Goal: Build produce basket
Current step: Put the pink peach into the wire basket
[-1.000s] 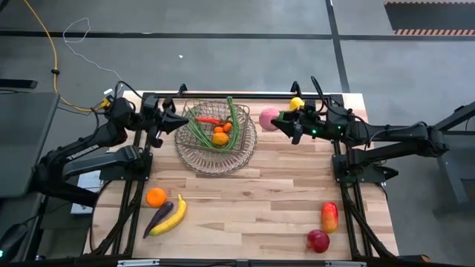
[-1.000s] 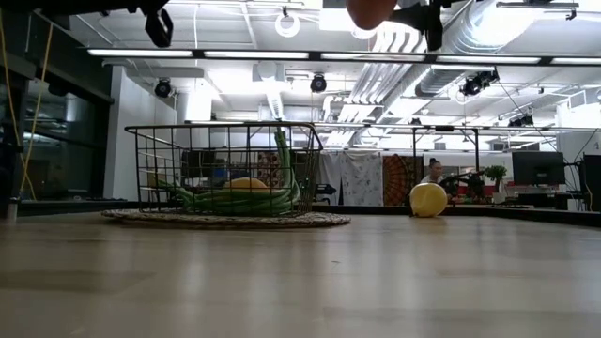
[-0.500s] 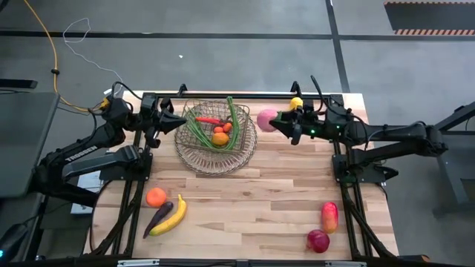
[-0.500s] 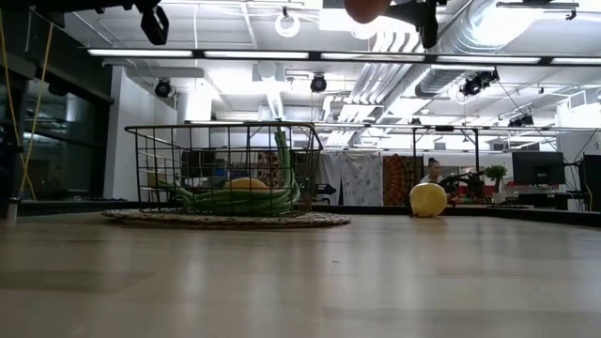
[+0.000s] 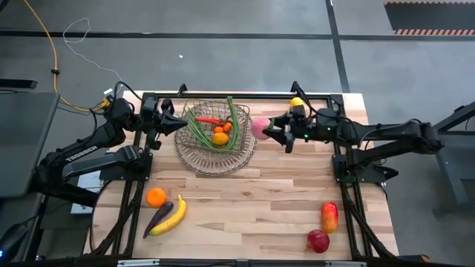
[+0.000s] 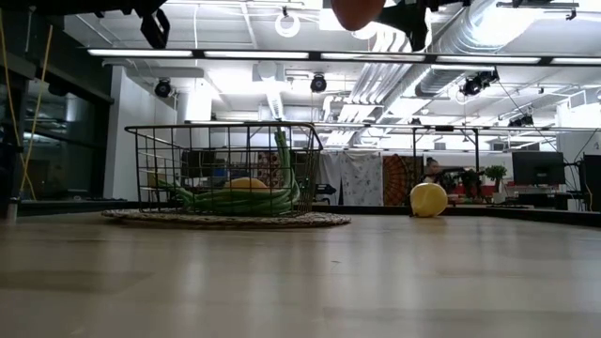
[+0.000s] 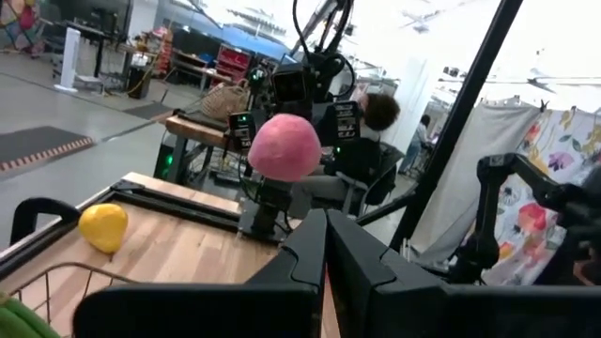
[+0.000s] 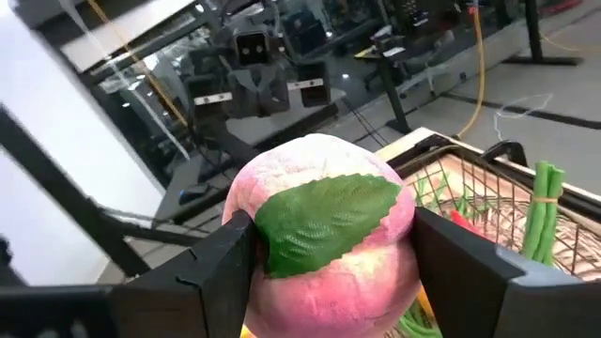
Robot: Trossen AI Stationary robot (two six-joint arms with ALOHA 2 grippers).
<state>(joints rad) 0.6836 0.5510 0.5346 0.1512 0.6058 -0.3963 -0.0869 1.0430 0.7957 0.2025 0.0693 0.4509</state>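
The right gripper [image 5: 272,130] pinches a pink fruit with a green leaf [image 8: 324,230] between its two fingers, holding it in the air just beside the basket's [image 5: 204,156] right rim. The basket sits near the tabletop's [image 5: 252,200] far edge and holds green beans [image 5: 194,131], a red chilli [image 5: 208,120] and small orange fruits [image 5: 220,136]. The left gripper [image 5: 177,124] hovers at the basket's left rim, fingers pressed together. A lemon [image 5: 296,102] lies near the far right corner.

An open lab or workshop; ceiling ducts [image 6: 488,38], strip lights, equipment benches [image 7: 202,131] behind.
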